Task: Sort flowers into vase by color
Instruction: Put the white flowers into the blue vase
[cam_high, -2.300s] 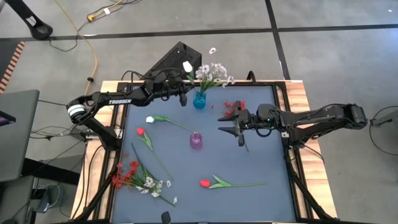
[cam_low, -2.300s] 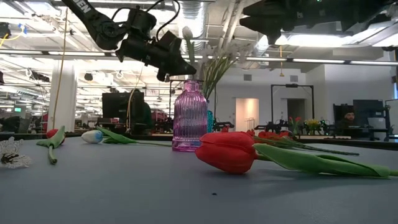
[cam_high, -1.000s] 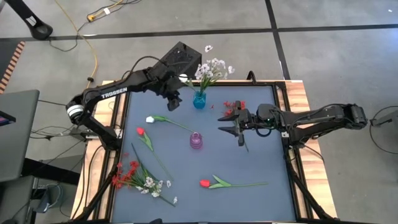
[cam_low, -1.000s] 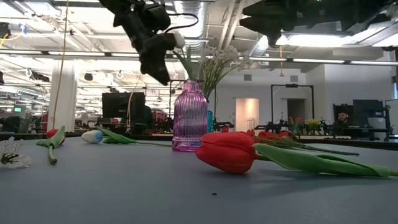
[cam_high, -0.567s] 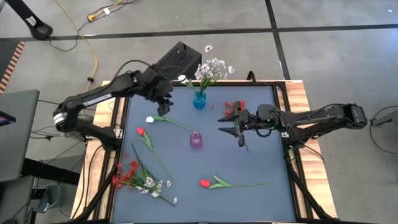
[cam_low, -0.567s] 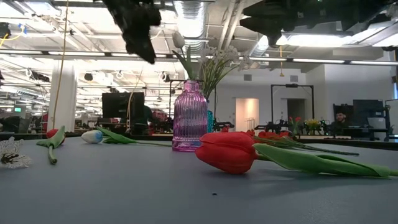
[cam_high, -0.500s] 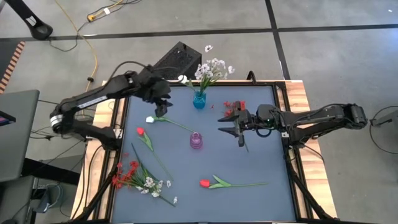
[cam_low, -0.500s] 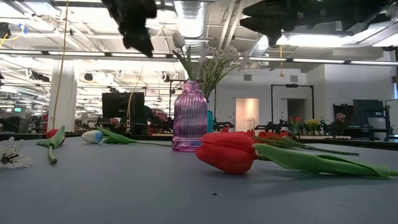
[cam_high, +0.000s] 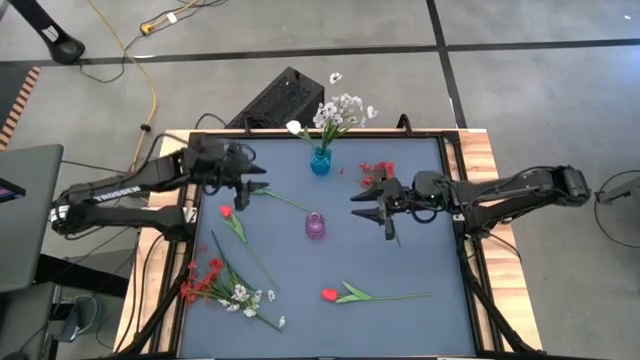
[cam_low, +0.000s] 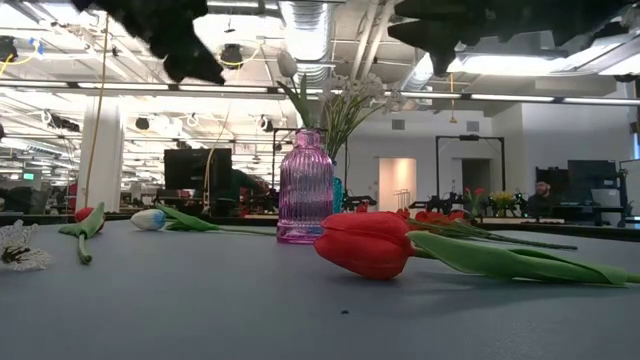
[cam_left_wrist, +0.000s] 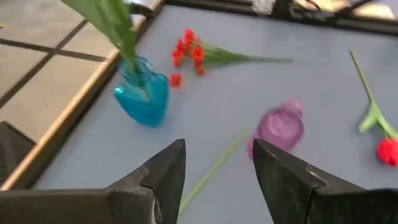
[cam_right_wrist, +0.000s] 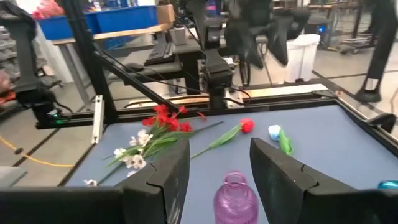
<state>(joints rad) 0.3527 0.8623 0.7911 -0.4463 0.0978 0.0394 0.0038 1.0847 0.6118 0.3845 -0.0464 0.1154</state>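
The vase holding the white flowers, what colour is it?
Blue vase; the left wrist view shows it best.

Bright overhead light, blurred wrist view

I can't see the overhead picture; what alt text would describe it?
Two dark robot arms reach over a blue-grey table scattered with red and white artificial flowers. The left pincer hangs open over a white tulip's stem; a small turquoise glass vase already holds white blooms.
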